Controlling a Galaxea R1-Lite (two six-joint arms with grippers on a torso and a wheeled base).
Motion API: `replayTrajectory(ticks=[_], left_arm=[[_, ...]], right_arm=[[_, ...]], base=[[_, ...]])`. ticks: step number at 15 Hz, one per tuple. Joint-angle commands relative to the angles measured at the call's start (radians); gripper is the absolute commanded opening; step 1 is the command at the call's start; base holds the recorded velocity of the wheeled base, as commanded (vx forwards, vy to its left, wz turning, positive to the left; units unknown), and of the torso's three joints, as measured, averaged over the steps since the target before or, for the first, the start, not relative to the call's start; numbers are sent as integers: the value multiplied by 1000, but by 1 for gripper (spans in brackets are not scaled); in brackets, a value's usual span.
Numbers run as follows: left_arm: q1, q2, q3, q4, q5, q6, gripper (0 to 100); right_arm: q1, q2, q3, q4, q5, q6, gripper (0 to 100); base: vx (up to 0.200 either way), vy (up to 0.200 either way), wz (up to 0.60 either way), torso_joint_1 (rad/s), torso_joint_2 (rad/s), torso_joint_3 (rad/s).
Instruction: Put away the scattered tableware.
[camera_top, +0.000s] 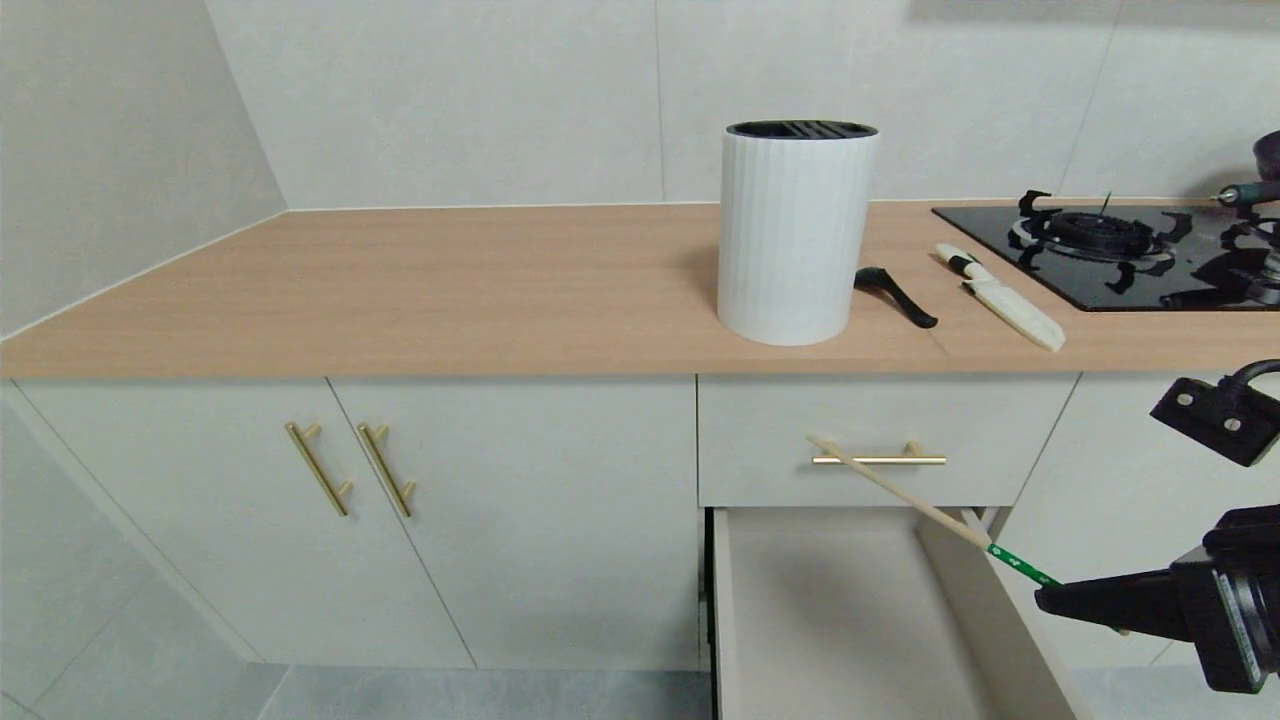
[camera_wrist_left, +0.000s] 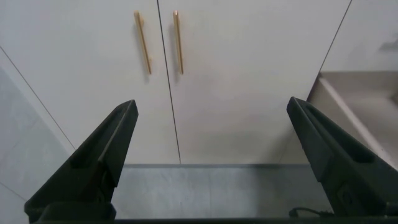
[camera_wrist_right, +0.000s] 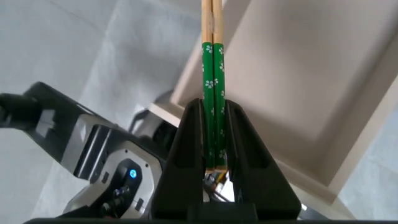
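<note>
I log: wooden countertop (camera_top: 450, 290) | white slotted holder (camera_top: 797, 235) upright | black handle (camera_top: 895, 294), cream knife (camera_top: 1000, 297) at its 3 o'clock | hob (camera_top: 1110, 250) at 2 o'clock

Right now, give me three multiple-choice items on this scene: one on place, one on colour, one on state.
1. Where does the white ribbed holder stand?
A. on the hob
B. on the wooden countertop
C. on the floor

2. What colour are the ends of the chopsticks held in the right gripper?
A. red
B. blue
C. green

3. What state is the lower drawer in?
A. pulled open
B. pushed fully shut
C. packed with plates

Answers:
1. B, the head view shows the holder upright on the wood surface, to the left of the hob.
2. C, the right wrist view shows green ends with small white marks clamped in the gripper.
3. A, the head view shows the drawer's bare inside below the handled drawer front.
</note>
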Motion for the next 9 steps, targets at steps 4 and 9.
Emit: replayTrajectory(ticks=[4, 9], left_arm=[[1, 0, 0, 1, 0, 0, 100], [1, 0, 0, -1, 0, 0, 100]], right_arm=[[2, 58, 12, -1, 1, -18, 0], [0, 99, 15, -4, 0, -24, 0]], base=[[0, 0, 0, -183, 461, 274], [0, 0, 0, -144, 424, 270]])
